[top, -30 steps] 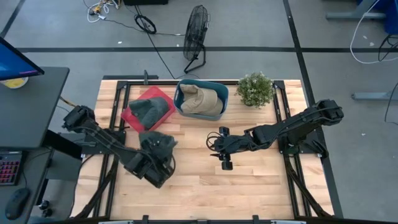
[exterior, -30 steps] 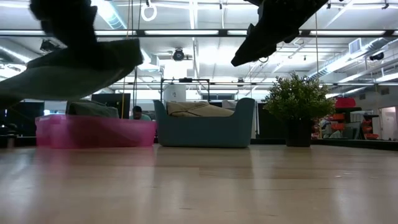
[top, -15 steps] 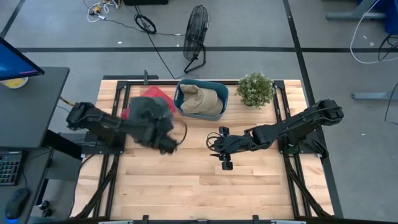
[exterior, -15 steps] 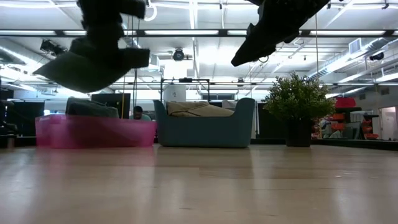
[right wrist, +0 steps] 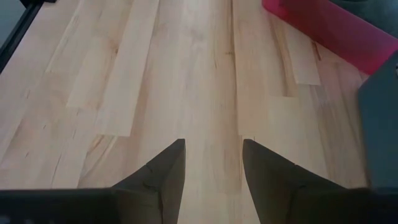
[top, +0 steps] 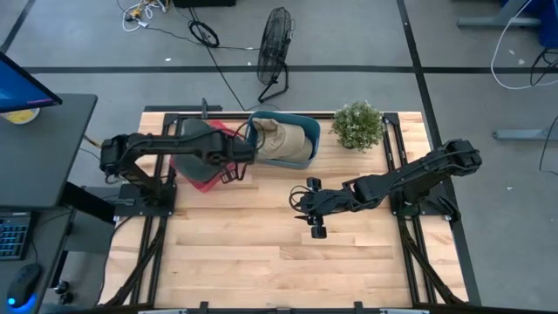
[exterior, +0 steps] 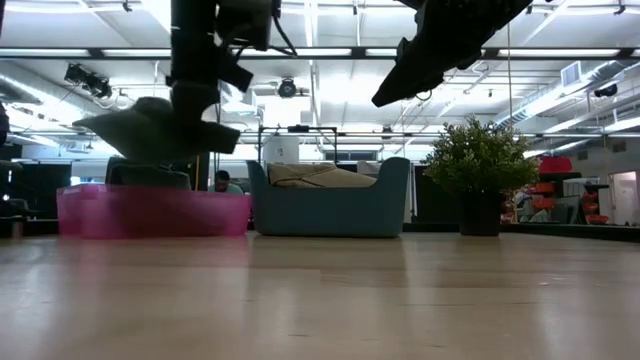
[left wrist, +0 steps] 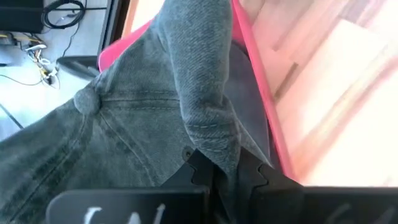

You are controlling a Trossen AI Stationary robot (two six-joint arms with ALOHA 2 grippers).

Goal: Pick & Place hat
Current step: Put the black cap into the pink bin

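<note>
A grey denim cap hangs from my left gripper, which is shut on it above the pink bin at the table's far left. In the low view the cap floats above the bin. A second grey hat appears to lie inside that bin. My right gripper is open, hovering over bare wood near the table's middle, holding nothing. My left gripper pinches a raised fold of the cap's denim between its two fingers; how many layers, I cannot tell. The cap is lifted clear and hangs below the gripper, over the pink bin.
A blue bin with a tan hat stands right of the pink bin at the far edge. A potted plant sits at the far right. Bare wooden tabletop spreads across the near half.
My left gripper has carried the cap from the table's near left toward the far edge, swinging over the pink bin. The cap stayed lifted clear throughout and now hangs above the bin. The right arm kept still.
</note>
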